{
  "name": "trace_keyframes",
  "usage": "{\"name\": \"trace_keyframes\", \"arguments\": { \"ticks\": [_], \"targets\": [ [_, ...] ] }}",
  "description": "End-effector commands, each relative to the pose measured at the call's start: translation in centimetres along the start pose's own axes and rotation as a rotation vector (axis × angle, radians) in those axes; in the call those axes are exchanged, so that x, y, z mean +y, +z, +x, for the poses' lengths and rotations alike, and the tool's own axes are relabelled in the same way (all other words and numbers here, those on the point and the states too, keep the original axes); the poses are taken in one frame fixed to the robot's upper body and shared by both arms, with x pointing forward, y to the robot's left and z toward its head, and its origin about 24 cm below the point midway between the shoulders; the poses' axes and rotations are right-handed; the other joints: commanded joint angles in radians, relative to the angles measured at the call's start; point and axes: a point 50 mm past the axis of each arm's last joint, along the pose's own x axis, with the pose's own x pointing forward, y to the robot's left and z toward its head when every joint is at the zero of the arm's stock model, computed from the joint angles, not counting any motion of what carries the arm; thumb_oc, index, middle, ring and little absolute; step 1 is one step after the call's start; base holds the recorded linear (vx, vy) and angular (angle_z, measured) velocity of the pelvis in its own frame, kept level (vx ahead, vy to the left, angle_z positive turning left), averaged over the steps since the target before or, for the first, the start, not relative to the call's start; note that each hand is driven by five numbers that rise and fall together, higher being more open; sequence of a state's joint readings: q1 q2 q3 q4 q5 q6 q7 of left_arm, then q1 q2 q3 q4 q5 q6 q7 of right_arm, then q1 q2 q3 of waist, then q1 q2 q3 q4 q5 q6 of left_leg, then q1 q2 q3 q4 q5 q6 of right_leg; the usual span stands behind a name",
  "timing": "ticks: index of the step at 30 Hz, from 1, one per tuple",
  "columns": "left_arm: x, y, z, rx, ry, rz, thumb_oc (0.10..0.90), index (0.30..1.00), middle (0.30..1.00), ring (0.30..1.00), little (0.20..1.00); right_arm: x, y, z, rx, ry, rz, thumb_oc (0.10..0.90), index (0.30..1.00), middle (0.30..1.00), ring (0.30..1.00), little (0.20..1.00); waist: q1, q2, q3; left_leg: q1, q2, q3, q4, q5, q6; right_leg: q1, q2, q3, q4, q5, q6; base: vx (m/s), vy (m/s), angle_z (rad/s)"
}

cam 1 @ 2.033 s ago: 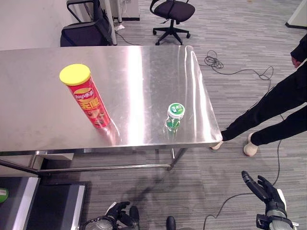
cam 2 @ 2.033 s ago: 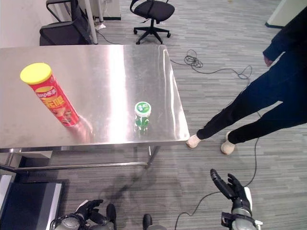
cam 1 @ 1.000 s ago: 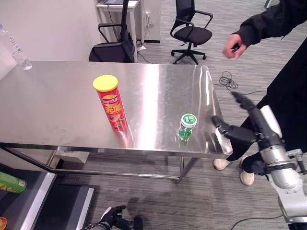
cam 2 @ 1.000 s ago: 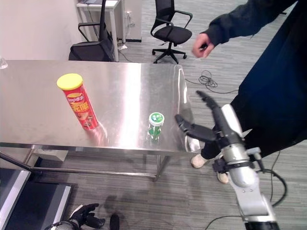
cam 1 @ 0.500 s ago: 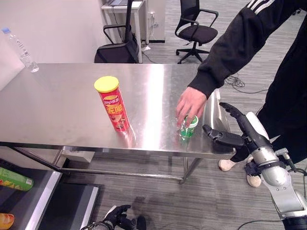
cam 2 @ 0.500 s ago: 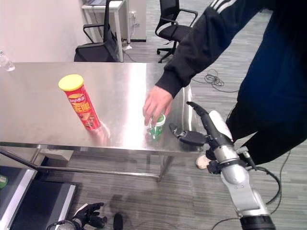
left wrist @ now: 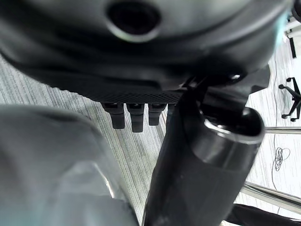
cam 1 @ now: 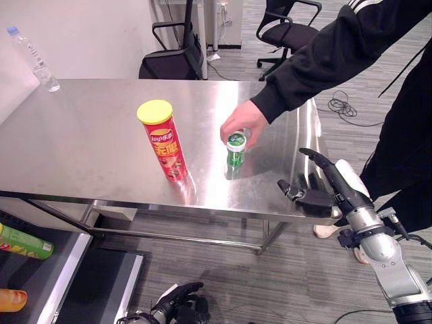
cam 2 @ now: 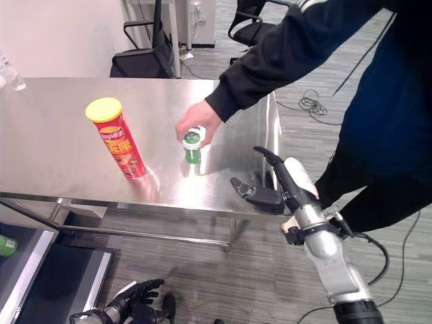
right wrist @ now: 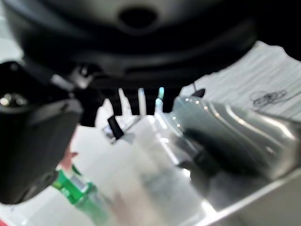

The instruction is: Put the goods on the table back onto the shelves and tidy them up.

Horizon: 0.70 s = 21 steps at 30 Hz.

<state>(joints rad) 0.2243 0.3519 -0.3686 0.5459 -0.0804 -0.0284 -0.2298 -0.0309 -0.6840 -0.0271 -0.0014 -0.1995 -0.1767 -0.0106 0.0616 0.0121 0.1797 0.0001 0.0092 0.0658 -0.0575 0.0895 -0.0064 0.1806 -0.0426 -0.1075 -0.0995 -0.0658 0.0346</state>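
Note:
A red chips can (cam 1: 165, 142) with a yellow lid stands upright on the steel table (cam 1: 101, 121). To its right a person's hand (cam 1: 244, 123) grips the white-and-green cap of a small green bottle (cam 1: 235, 152); the bottle (right wrist: 75, 190) also appears in the right wrist view. My right hand (cam 1: 317, 199) hovers at the table's front right corner, open, fingers stretched toward the bottle and a hand's width short of it. My left hand (cam 2: 131, 300) hangs low beside my body, fingers relaxed and holding nothing.
The person (cam 1: 405, 101) stands at the table's right end, with an arm reaching across it. A clear water bottle (cam 1: 32, 57) stands at the far left corner. A low shelf at the left holds a green can (cam 1: 23, 243) and an orange item (cam 1: 10, 299). Office chairs (cam 1: 169, 57) stand behind the table.
The person's hand has moved the green bottle away from the front edge, toward the table's middle. My right hand has risen to the front right corner. The camera has shifted.

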Motion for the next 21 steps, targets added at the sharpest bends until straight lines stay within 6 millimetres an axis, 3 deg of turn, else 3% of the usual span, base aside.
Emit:
{"name": "trace_keyframes", "arguments": {
  "ticks": [1, 7, 8, 9, 11, 21],
  "targets": [
    [-0.1, -0.8, -0.4, 0.023, -0.042, -0.003, 0.8, 0.9, 0.9, 0.9, 0.9, -4.7, 2.8, 1.7, -0.155, -0.192, -0.079, 0.8, 0.9, 0.9, 0.9, 0.9, 0.013, -0.003, -0.086, -0.102, 0.058, -0.032, 0.092, -0.001, -0.055, -0.018, 0.047, 0.017, 0.036, -0.032, -0.005, 0.0, 0.0, 0.0],
    [0.1, -0.6, -1.0, 0.016, -0.05, -0.001, 0.8, 0.9, 0.9, 0.9, 0.9, -5.2, 3.3, 1.1, -0.172, -0.212, -0.067, 0.8, 0.9, 0.9, 0.9, 0.9, 0.005, 0.001, -0.086, -0.095, 0.056, -0.03, 0.089, -0.009, -0.052, -0.02, 0.044, 0.023, 0.036, -0.031, -0.002, 0.0, 0.0, 0.0],
    [-1.8, -5.1, -1.4, 0.181, -0.046, -0.008, 0.8, 0.9, 0.9, 0.9, 0.9, -4.6, 3.2, 1.0, -0.177, -0.216, -0.029, 0.8, 0.9, 0.9, 0.9, 0.9, 0.013, -0.007, -0.081, -0.097, 0.055, -0.032, 0.091, -0.01, -0.054, -0.021, 0.043, 0.025, 0.037, -0.03, -0.002, 0.0, 0.0, 0.0],
    [-1.9, -5.2, -1.3, 0.179, -0.045, -0.006, 0.8, 0.9, 0.9, 0.9, 0.9, -4.5, 3.2, 1.0, -0.178, -0.216, -0.03, 0.8, 0.9, 0.9, 0.9, 0.9, 0.013, -0.006, -0.082, -0.097, 0.054, -0.032, 0.092, -0.011, -0.054, -0.021, 0.042, 0.025, 0.036, -0.03, -0.002, -0.01, -0.015, -0.04],
    [-2.4, -7.7, -1.1, 0.315, -0.02, -0.002, 0.8, 0.9, 0.9, 0.9, 0.9, -4.0, 3.2, 0.6, -0.18, -0.174, -0.049, 0.8, 0.9, 0.9, 0.9, 0.9, 0.012, -0.012, -0.073, -0.101, 0.053, -0.032, 0.094, -0.011, -0.056, -0.024, 0.04, 0.024, 0.036, -0.026, 0.0, -0.02, -0.012, 0.05],
    [-2.6, -8.5, -0.5, 0.376, 0.038, 0.002, 0.8, 0.9, 0.9, 0.9, 0.9, -2.2, 2.8, 0.9, -0.173, -0.085, -0.046, 0.8, 0.9, 0.9, 0.9, 0.9, 0.025, -0.015, -0.08, -0.078, 0.04, -0.034, 0.049, 0.003, -0.061, -0.014, 0.028, 0.009, 0.034, -0.022, 0.007, 0.01, 0.008, 0.02]
  ]
}}
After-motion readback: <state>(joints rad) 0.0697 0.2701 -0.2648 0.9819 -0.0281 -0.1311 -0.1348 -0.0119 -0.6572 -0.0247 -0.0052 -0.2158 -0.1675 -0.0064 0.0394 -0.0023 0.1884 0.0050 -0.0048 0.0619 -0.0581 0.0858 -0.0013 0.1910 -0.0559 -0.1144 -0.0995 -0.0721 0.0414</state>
